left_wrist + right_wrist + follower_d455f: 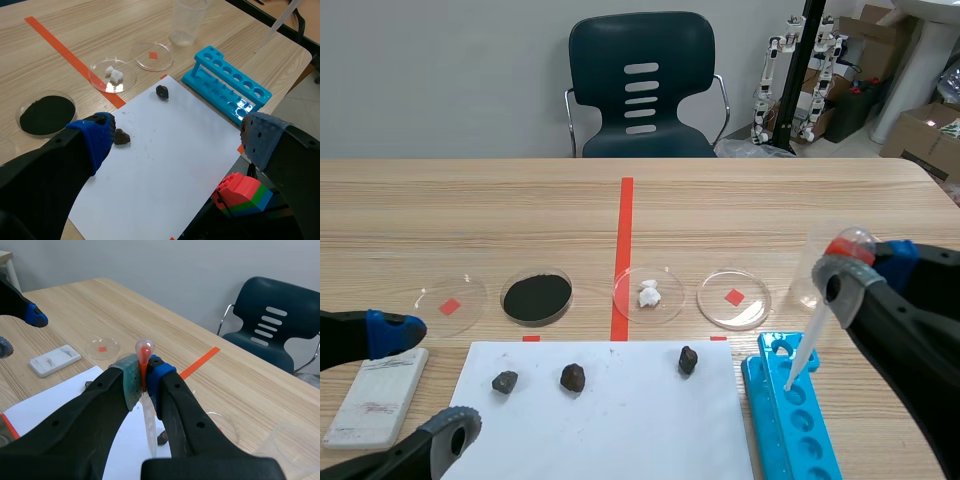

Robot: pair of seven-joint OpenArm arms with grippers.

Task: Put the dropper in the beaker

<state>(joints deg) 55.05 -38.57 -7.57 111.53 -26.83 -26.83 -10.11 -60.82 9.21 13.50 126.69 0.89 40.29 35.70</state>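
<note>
A clear dropper [805,350] with a red neck and round bulb hangs tilted in my right gripper [860,262], which is shut on its neck. Its tip hangs in the air well above the table, clear of the blue test tube rack [790,415]. The right wrist view has the bulb [144,347] poking up between the pads. The clear plastic beaker [807,280] stands upright just behind that gripper, beyond the rack's far end, and also appears as the beaker [187,22] and the beaker [295,445]. My left gripper [425,380] is open, low at the near left, holding nothing.
Several petri dishes stand in a row: one empty [450,300], one with black powder [536,297], one with white lumps [648,293], one empty [734,298]. White paper [620,430] carries three dark stones. A white block [375,395] lies near left. A chair [642,85] stands beyond the table.
</note>
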